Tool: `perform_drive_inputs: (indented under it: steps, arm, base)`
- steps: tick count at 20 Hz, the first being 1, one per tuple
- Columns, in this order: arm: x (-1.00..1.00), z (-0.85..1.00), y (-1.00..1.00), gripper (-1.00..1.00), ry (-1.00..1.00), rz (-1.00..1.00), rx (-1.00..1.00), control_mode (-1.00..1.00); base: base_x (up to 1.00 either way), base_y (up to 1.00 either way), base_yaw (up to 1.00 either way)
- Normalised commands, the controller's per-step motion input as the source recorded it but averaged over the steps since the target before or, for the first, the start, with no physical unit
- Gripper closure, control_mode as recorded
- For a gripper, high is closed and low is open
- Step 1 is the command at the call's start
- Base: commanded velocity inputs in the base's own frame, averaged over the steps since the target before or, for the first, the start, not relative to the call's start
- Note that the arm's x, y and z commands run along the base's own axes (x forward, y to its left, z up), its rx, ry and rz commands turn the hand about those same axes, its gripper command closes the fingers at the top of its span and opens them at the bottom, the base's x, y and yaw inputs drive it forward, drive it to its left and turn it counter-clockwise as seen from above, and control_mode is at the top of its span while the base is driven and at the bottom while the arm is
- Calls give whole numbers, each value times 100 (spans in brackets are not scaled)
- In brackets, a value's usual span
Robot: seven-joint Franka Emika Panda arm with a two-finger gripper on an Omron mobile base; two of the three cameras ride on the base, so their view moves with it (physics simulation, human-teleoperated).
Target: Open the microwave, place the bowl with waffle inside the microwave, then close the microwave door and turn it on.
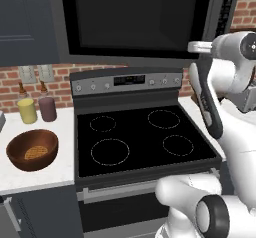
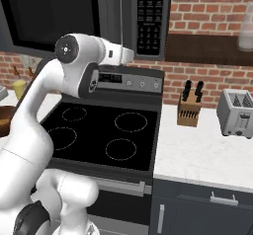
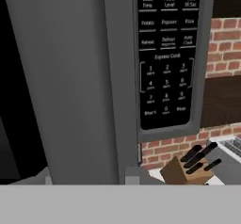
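Gripper jaws hidden, state unclear; microwave door [image 3: 70,77] handle fills close view.

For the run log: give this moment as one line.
phase: opening door | gripper: at microwave door handle, grip unclear | door: slightly ajar | bowl: on counter left of stove, waffle inside

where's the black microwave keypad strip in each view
Left base view: black microwave keypad strip at the top right edge, above the arm.
Right base view: top centre, above the stove.
Hand view: upper right, close up.
Shared landmark, right base and hand views: wooden knife block.
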Motion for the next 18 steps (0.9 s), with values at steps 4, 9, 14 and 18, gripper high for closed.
perform_drive_inputs:
  steps: [4, 9, 14, 18]
  arm:
    - [-100, 0, 0, 100, -1, -18, 0, -100]
    - [-100, 0, 0, 100, -5, -20, 0, -100]
    - [-100, 5, 0, 100, -8, -21, 0, -100]
    - [-100, 1, 3, 100, -14, -19, 0, -100]
  base:
    - [0, 0, 0]
    - [0, 0, 0]
    - [0, 0, 0]
    - [0, 0, 0]
